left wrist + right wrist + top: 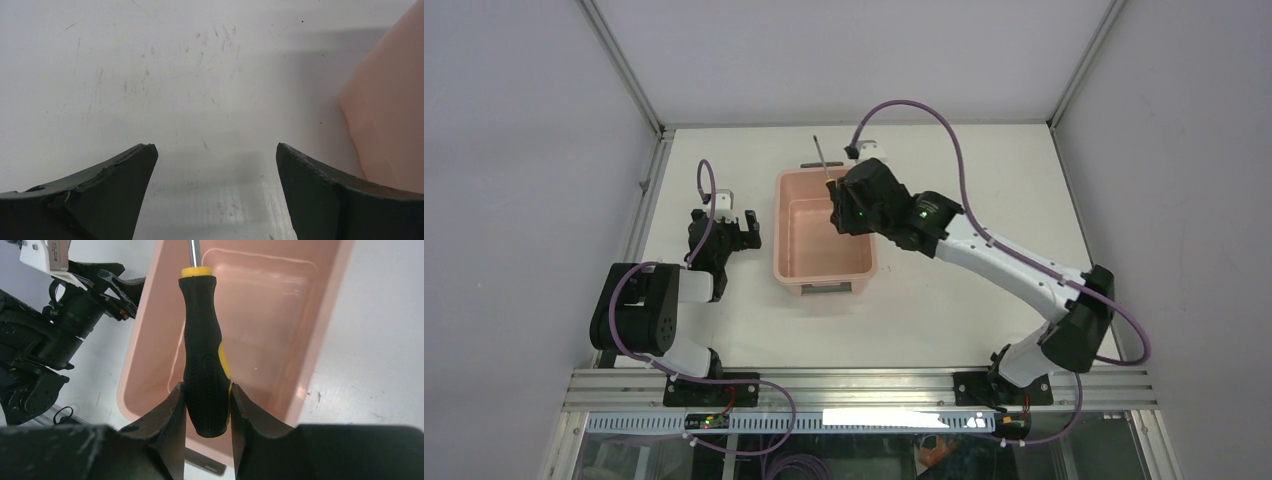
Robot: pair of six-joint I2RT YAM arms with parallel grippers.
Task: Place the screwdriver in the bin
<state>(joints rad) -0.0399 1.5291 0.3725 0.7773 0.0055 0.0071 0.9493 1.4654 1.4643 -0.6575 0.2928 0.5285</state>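
Note:
My right gripper (207,390) is shut on the screwdriver (202,340) by the lower end of its black-and-yellow handle. It holds the tool above the pale pink bin (280,340), whose inside shows nothing in it. In the top view the right gripper (842,200) is over the bin's (822,268) far right corner, and the thin shaft (821,155) sticks out past the far rim. My left gripper (742,226) is open over bare table left of the bin; in the left wrist view the gripper (215,150) holds nothing and the bin's wall (390,110) is at right.
The bin has a grey handle (827,289) at its near end. The left arm (55,335) shows beside the bin in the right wrist view. Metal frame rails (646,150) border the white table on the left, back and right.

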